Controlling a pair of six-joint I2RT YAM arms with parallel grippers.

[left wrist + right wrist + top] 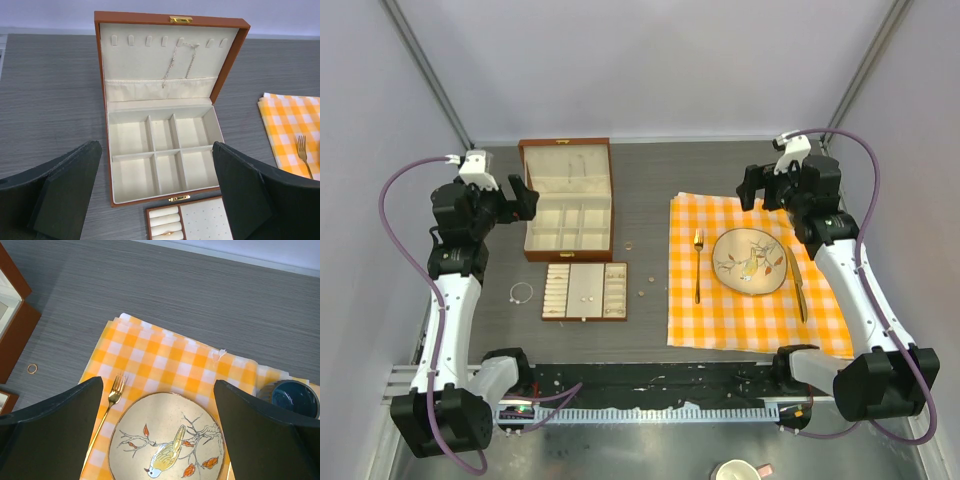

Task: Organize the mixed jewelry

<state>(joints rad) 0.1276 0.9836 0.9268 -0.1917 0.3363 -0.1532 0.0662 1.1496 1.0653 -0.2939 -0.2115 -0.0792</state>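
A thin silver hoop bracelet (521, 292) lies on the dark table, left of a flat brown tray (585, 291). Tiny loose pieces (651, 277) are scattered between that tray and the checked cloth. One is a small gold ring (32, 368). An open brown jewelry box (568, 200) with cream compartments (160, 150) stands behind the tray. A silver chain (177, 62) hangs in its lid. One gold ring (169, 233) sits in the tray's rolls. My left gripper (525, 198) (156, 146) hovers open beside the box. My right gripper (752, 187) (159, 384) hangs open above the plate, with nothing in it.
An orange-and-white checked cloth (755, 280) covers the right side of the table. On it lie a bird-painted plate (749, 262), a gold fork (698, 265) and a gold knife (797, 285). A dark blue cup (295, 397) shows at the cloth's far edge. White walls close in the table.
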